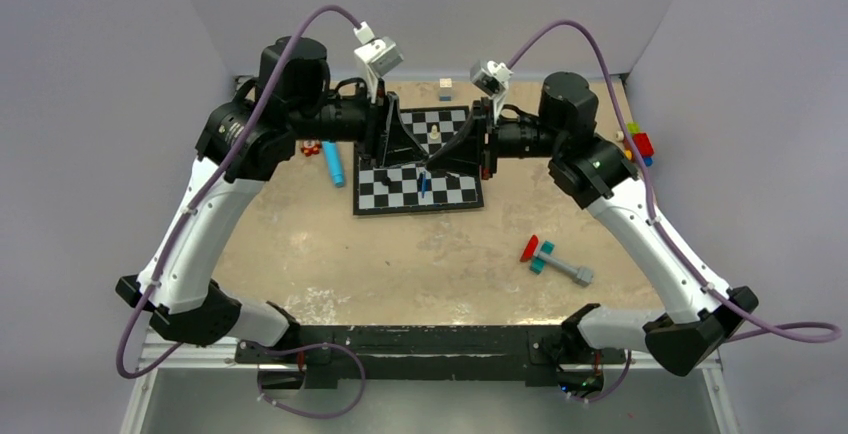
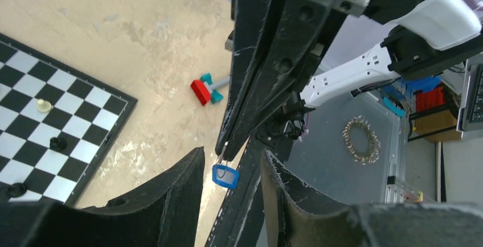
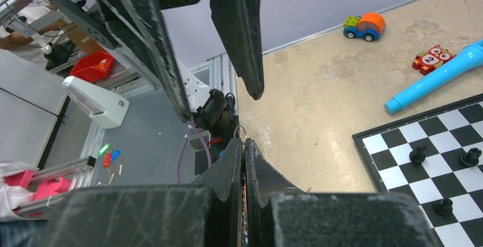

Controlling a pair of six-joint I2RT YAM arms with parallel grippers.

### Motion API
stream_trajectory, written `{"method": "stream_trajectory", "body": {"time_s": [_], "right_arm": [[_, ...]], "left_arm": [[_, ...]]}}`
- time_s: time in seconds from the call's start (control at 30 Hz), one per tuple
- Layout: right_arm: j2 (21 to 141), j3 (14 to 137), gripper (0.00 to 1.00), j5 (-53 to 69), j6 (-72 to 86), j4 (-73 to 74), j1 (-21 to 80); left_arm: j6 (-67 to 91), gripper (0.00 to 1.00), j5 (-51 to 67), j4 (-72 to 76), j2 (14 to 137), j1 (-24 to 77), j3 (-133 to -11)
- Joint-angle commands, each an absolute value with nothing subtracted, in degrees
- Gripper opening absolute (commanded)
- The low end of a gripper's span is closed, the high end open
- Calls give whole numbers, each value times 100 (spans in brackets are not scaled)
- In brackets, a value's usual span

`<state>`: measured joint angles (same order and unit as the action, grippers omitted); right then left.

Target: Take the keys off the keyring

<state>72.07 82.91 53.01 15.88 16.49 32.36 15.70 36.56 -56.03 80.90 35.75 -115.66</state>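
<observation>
- My right gripper [image 3: 244,144] has its fingers pressed together. A thin wire loop, the keyring [image 3: 241,131], shows at the tips, so I log it as pinching the keyring.
- From the left wrist camera, the key [image 2: 225,176] hangs just below those closed tips. Its blue plastic head is lowest, with a short silvery piece above it running up into the pinch.
- I cannot tell from any view whether the key's blade is itself caught between the fingers.
- My left gripper [image 2: 232,159] is spread. One finger stands on each side of the hanging key, and I see no contact with it.
- Both grippers meet in the air over the chessboard [image 1: 372,202], which lies mid-bench towards the far edge. From the top camera the key [image 1: 424,186] appears over the board's near half, clear of the surface.
- A few chess pieces stand on the board, one pale pawn [image 2: 43,105] among dark ones.
- A light-blue cylinder [image 1: 332,164] lies just off the board's left side.
- A red, teal and grey toy [image 1: 555,260] lies on the bench towards the right edge, well apart from the board.
- A small toy car [image 3: 364,26] and a red owl tile [image 3: 430,59] sit near the far-left corner.
- Coloured bricks [image 1: 640,144] rest at the right edge.
</observation>
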Motion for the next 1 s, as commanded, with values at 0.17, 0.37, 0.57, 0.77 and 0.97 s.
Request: {"method": "stream_trajectory", "body": {"time_s": [0.17,0.37,0.57,0.77,0.97], "right_arm": [[6997,8587,0,5447,1362,1684,3237],[7045,8589,0,5479,1500,1506,3235],[7084,8579,0,5590,1729,1180,3241],[7076,8515,0,5610,1841,1033,3235],[7048,8456,0,5624,2005,830,3237]], "left_arm": [[1182,34,3793,-5945,8042,3555,-11482],[1177,30,3879,-5951,8068,3555,-11405],[1162,24,3911,-5970,8086,3551,-11356],[1190,4,3930,-5938,8112,3562,-11355],[1458,0,3959,-5613,8037,3558,-11298]]}}
